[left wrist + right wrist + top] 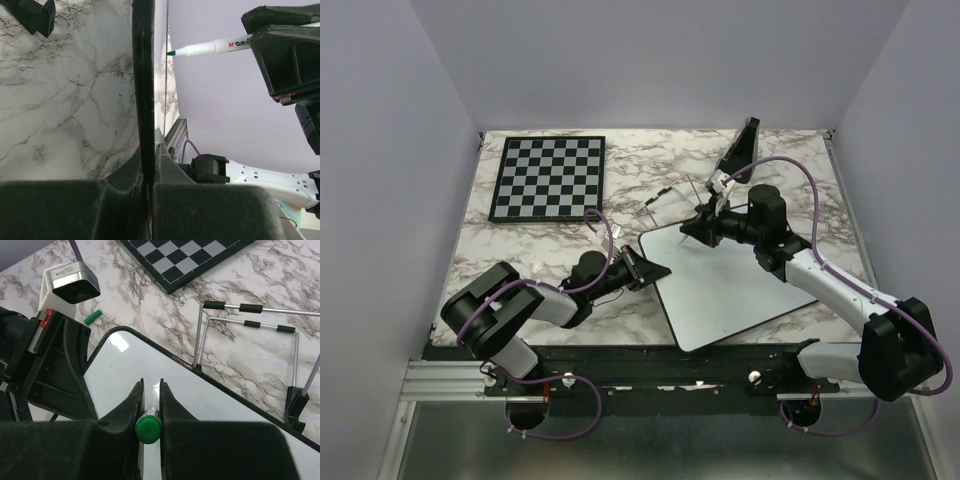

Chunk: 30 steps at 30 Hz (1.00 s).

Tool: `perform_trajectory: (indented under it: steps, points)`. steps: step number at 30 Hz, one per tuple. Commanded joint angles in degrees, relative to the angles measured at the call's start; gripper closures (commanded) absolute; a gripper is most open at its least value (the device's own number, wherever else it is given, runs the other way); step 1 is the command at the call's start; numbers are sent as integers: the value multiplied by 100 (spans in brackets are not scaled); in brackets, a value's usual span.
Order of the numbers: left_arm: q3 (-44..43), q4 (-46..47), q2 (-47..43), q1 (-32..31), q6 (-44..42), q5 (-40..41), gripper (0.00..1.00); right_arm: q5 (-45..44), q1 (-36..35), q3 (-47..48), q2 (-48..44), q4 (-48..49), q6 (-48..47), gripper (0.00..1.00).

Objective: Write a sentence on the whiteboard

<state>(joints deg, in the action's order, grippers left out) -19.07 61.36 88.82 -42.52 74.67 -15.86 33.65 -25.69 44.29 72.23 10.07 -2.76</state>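
Green-tipped marker (210, 48) is hanging clamped in my right jaws beside the whiteboard (720, 290), while my left jaws are pinching its left rim, steadying it for writing.

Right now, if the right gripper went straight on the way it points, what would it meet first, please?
Most likely the whiteboard: the right gripper points at its white face, and the marker it holds would touch first. The tip looks very close, though depth is unclear.

Robot lab cell, plain lavender walls (380, 150), marble-patterned tabletop (650, 160), aluminium rail (435, 380).
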Motion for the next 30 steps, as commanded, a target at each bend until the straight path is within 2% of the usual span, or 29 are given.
perform_trajectory:
  steps: [1, 19, 30]
  points:
    - [-115, 174, 92, -116, -357, -190, 100, -87, -85, 0, 133, 13, 57, 99]
    - [-167, 157, 110, -125, -366, -207, 100, 405, -147, 88, 231, -48, 145, 99]
    - [-167, 139, 101, -125, -375, -216, 100, 748, -147, 106, 169, -698, -171, 100]
